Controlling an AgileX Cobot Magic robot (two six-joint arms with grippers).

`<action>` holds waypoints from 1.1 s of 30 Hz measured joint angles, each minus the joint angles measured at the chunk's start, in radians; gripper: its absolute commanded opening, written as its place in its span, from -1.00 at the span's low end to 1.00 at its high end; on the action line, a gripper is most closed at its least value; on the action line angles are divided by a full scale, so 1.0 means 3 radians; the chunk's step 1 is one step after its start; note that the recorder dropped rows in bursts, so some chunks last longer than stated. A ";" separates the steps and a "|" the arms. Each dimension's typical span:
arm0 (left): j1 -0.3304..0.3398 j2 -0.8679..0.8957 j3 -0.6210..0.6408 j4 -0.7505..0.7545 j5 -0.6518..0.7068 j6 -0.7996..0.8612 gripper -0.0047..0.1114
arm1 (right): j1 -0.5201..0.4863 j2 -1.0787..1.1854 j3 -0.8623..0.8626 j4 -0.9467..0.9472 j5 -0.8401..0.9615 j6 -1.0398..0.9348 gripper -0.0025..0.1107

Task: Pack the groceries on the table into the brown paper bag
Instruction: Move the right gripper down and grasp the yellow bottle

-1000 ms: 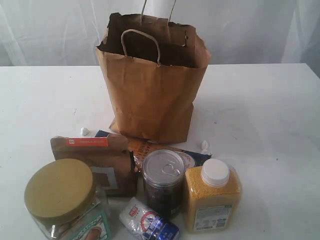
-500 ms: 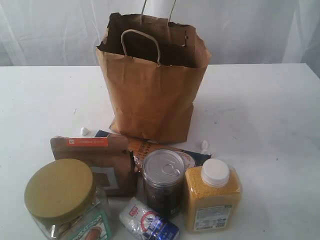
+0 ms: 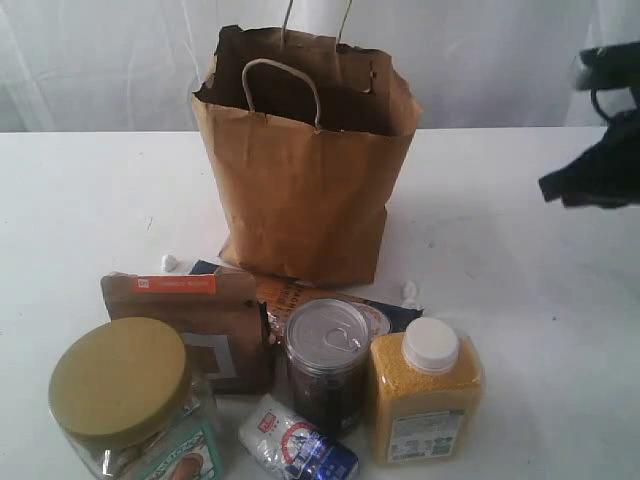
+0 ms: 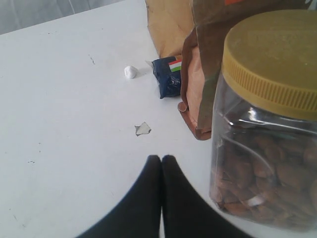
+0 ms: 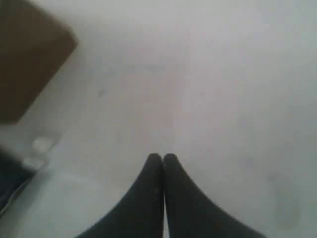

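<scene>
Exterior view: the brown paper bag (image 3: 305,170) stands upright and open at mid-table (image 3: 90,200), nearer the far edge. The groceries cluster at the near edge: gold-lidded jar (image 3: 125,385), brown pouch (image 3: 195,320), can (image 3: 327,365), yellow-grain bottle (image 3: 425,395), small packet (image 3: 295,445), and the spaghetti pack (image 3: 290,295) lying flat behind them. The right arm (image 3: 600,160), blurred, hangs raised above the table's right side. Left wrist view: the left gripper (image 4: 162,161) points nearly level, well above the table, with the jar to its right, fingers pressed together, empty. Right wrist view: the right gripper (image 5: 162,158) faces down at bare table, fingers pressed together, empty; the picture is blurred.
</scene>
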 measured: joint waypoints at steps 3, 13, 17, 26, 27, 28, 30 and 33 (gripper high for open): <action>0.0000 0.0000 0.0000 0.0000 0.0000 0.0000 -0.92 | 0.0050 -0.0081 0.0000 -0.0008 0.1381 -0.0260 -0.96; 0.0000 0.0000 0.0000 0.0000 0.0000 0.0000 -0.92 | 0.1042 -0.0456 -0.0006 0.0025 0.1988 -0.1700 -0.39; 0.0000 0.0000 0.0000 0.0000 0.0000 0.0000 -0.92 | 0.1394 -0.0520 -0.0044 0.0039 0.1956 -0.1804 0.13; 0.0000 0.0000 0.0000 0.0000 0.0000 0.0000 -0.92 | 0.1824 -0.0363 -0.0071 0.0039 0.1660 -0.1812 0.57; 0.0000 0.0000 0.0000 0.0000 0.0000 0.0000 -0.92 | 0.1846 -0.0311 -0.0071 0.0019 0.1661 -0.1812 0.57; 0.0000 0.0000 0.0000 0.0000 0.0000 0.0000 -0.92 | 0.1867 -0.0260 -0.0071 0.0002 0.1670 -0.1812 0.57; 0.0000 0.0000 0.0000 0.0000 0.0000 0.0000 -0.92 | 0.1893 -0.0176 -0.0071 -0.0071 0.1670 -0.1812 0.57; 0.0000 0.0000 0.0000 0.0000 0.0000 0.0000 -0.92 | 0.1897 -0.0059 -0.0071 -0.0285 0.1627 -0.1812 0.57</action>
